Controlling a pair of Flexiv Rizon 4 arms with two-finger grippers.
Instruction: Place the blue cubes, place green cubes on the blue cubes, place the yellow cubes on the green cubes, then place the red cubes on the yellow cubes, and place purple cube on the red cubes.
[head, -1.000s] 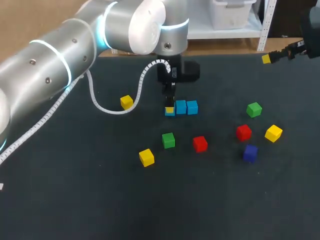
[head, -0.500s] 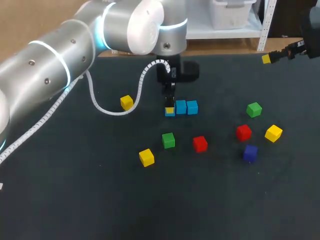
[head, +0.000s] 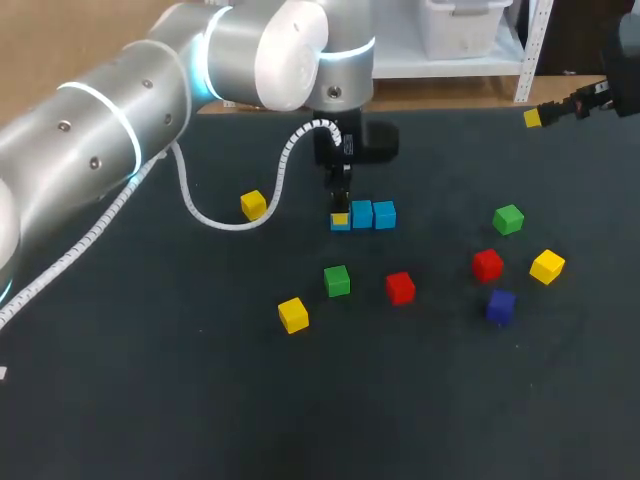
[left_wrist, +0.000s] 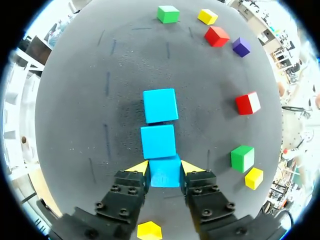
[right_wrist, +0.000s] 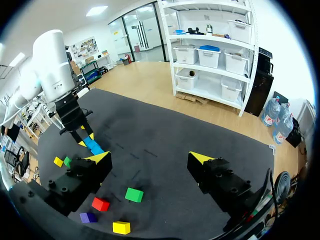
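Observation:
Three blue cubes lie in a row on the dark table. My left gripper (head: 340, 214) stands straight down over the left end cube (head: 340, 222), and in the left wrist view both yellow-tipped fingers of the gripper (left_wrist: 165, 167) press the sides of that blue cube (left_wrist: 164, 172). It touches the second blue cube (left_wrist: 158, 141), and the third (left_wrist: 160, 105) lies just beyond. My right gripper (right_wrist: 150, 159) hangs open and empty high over the far right corner (head: 548, 113). A green cube (head: 337, 280), a red cube (head: 401, 288) and a yellow cube (head: 293, 314) lie in front of the row.
Another yellow cube (head: 254, 204) sits left of the row by the left arm's white cable (head: 215, 218). At the right lie a green cube (head: 508, 219), a red cube (head: 487, 264), a yellow cube (head: 547, 266) and a purple cube (head: 500, 306).

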